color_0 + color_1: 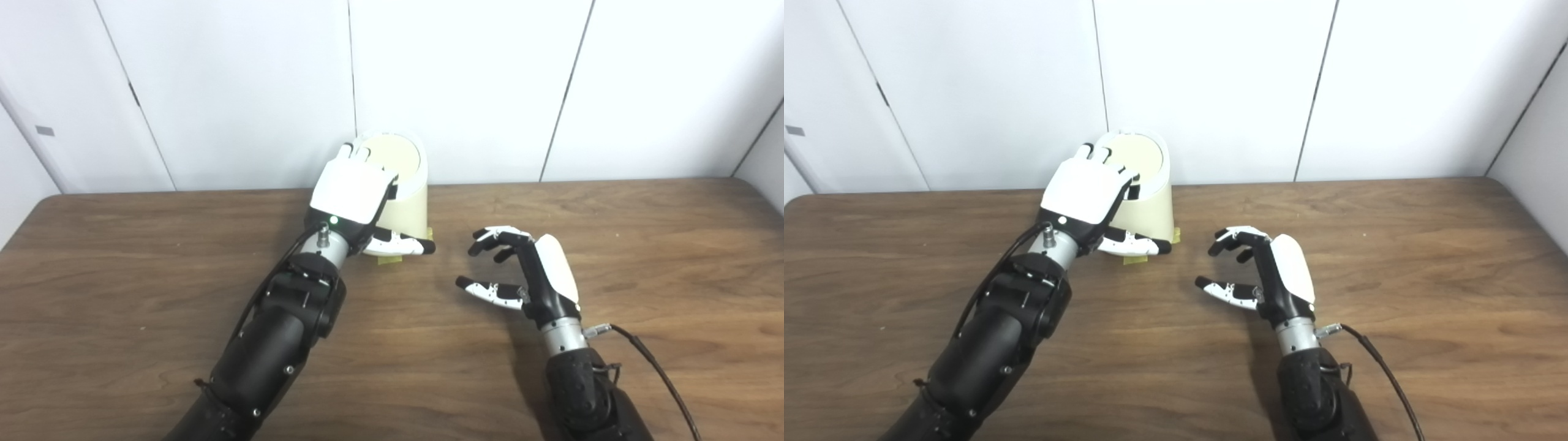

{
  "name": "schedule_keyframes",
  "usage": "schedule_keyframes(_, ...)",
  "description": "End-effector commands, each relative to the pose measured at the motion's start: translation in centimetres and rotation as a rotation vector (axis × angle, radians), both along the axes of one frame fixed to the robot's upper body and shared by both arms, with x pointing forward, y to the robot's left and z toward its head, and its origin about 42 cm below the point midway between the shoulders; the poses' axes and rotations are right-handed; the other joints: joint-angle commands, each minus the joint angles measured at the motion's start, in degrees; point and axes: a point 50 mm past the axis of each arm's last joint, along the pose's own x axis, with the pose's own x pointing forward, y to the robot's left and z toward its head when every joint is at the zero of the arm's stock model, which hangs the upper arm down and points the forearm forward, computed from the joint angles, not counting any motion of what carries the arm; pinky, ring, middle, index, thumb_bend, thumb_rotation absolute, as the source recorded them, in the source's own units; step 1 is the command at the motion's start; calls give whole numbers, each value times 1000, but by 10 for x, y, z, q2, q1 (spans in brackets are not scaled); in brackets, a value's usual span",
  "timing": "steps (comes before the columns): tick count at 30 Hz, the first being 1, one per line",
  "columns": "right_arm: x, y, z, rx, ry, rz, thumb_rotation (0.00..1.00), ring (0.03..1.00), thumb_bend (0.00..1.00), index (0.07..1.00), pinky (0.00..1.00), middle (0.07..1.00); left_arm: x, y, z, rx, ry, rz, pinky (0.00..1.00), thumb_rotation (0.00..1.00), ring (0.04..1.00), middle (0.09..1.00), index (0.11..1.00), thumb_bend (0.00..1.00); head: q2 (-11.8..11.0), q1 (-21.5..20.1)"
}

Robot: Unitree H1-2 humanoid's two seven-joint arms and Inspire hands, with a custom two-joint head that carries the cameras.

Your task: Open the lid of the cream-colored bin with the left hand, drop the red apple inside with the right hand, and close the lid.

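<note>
At the far edge of the brown wood-grain counter (612, 245), against the white panelled wall (245, 92), stands the cream-colored round plastic bin (411, 205), its flat circular lid (392, 154) lying closed on top. Small yellowish tape tabs (388, 260) show at the foot of the bin. Left robot hand (355, 196), with white back shell and black arm, lies over the near left part of the bin: its fingers (355, 151) extend onto the lid's near rim, while the thumb (401, 245) reaches across the front of the bin wall low down; the hand is spread, not clenched, and whether it truly grips the lid cannot be told. Right robot hand (1262, 269) hovers just above the counter, right of the bin and apart from it, fingers loosely curled and separated from the thumb, holding nothing. A thin black cable (661, 373) trails from its wrist. No red apple is visible in either view
</note>
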Motion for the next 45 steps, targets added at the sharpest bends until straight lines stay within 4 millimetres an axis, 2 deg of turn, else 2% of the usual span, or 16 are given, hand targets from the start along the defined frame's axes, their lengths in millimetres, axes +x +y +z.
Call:
schedule_keyframes(1,7,1,20,12,-75,9,152,632,483,496,505,678,13,9,-6,18,58,49,1000,905,967,869,835,837,1,0)
schedule_keyframes(7,6,0,21,13,-71,6,152,631,483,497,506,678,8,13,2,-101,0,16,1000,870,962,865,832,782,3,3)
schedule_keyframes(9,7,-1,20,14,-64,-1,153,632,483,497,510,677,6,14,9,-221,-27,-3,1000,958,962,887,865,737,1,1)
schedule_keyframes(12,8,-1,19,22,-55,-9,153,637,484,497,516,681,5,15,15,-437,-43,-14,1000,996,978,929,922,705,0,-1)
schedule_keyframes(15,9,-1,19,29,-52,-10,153,631,484,496,504,684,6,19,15,-625,-97,-6,992,1000,998,987,986,573,1,-1)
schedule_keyframes(19,9,-2,17,23,-31,-22,153,637,484,496,512,687,5,24,11,-716,-164,-9,977,993,1000,1000,1000,444,0,-2)
schedule_keyframes(23,11,-4,15,21,-24,-25,152,638,484,496,513,682,0,34,3,-836,-204,-64,959,994,1000,1000,1000,380,0,-3)
schedule_keyframes(27,11,-4,14,26,-18,-30,152,652,484,496,528,689,-13,51,-13,-987,-227,-112,956,1000,995,997,1000,356,-2,-3)
schedule_keyframes(31,11,-5,14,22,-19,-27,153,646,483,496,525,686,-27,71,-35,-1095,-242,-138,908,1000,951,955,946,316,-2,-4)
schedule_keyframes(34,11,-6,13,18,-27,-33,152,644,483,496,525,680,-38,85,-50,-1154,-243,-157,741,929,850,870,869,235,-2,-3)
schedule_keyframes(36,11,-7,13,24,-30,-32,151,644,483,496,524,677,-44,93,-59,-1165,-267,-179,645,754,767,797,805,204,-3,-4)
schedule_keyframes(39,12,-8,13,43,-54,-20,149,628,483,496,508,665,-50,102,-71,-1178,-276,-186,564,555,689,731,744,202,-4,-5)
schedule_keyframes(42,13,-10,13,50,-85,-2,147,604,483,495,483,655,-56,108,-82,-1198,-252,-153,538,436,666,713,725,219,-5,-5)
schedule_keyframes(45,13,-12,13,48,-91,5,148,583,484,495,456,654,-62,112,-92,-1213,-235,-115,533,377,656,706,718,240,-5,-3)
